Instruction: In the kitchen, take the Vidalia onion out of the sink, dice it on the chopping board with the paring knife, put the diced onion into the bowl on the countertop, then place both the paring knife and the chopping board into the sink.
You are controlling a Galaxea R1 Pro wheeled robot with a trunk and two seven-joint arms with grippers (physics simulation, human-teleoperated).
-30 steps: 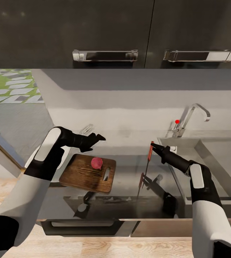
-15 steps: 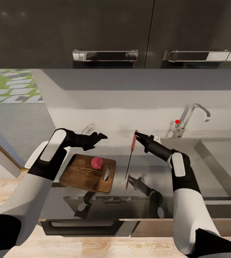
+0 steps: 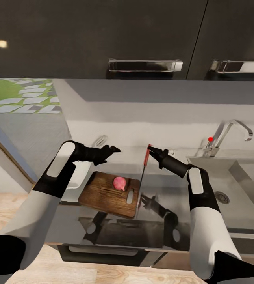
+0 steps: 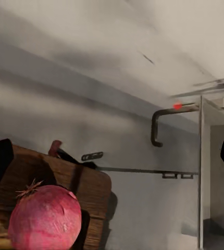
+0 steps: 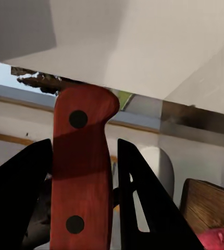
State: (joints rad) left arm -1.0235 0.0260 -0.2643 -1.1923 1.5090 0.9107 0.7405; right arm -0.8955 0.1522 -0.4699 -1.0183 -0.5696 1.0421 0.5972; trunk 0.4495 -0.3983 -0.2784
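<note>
The pinkish Vidalia onion [image 3: 119, 183] [image 4: 44, 219] rests on the dark wooden chopping board [image 3: 103, 193] on the glossy countertop [image 3: 158, 185]. My right gripper [image 3: 150, 149] [image 5: 81, 198] is shut on the red handle of the paring knife [image 3: 145, 157] [image 5: 81, 172]. The blade hangs point down just off the board's right edge, near its handle slot. Above the board's far edge my left gripper [image 3: 113, 150] hovers open and holds nothing. The white bowl [image 3: 77, 177] sits left of the board, partly hidden by my left arm. The steel sink [image 3: 241, 173] lies at the right.
A chrome tap [image 3: 231, 132] with a red knob [image 3: 210, 139] stands behind the sink, whose drain [image 3: 221, 196] is visible. Dark wall cabinets with bar handles [image 3: 144, 65] hang overhead. A cabinet handle [image 3: 103, 252] runs below the counter's front edge.
The right gripper carried the knife left from the sink's corner to the board's right edge. The head view has panned, shifting everything rightward. The left gripper rose slightly and stays open.
</note>
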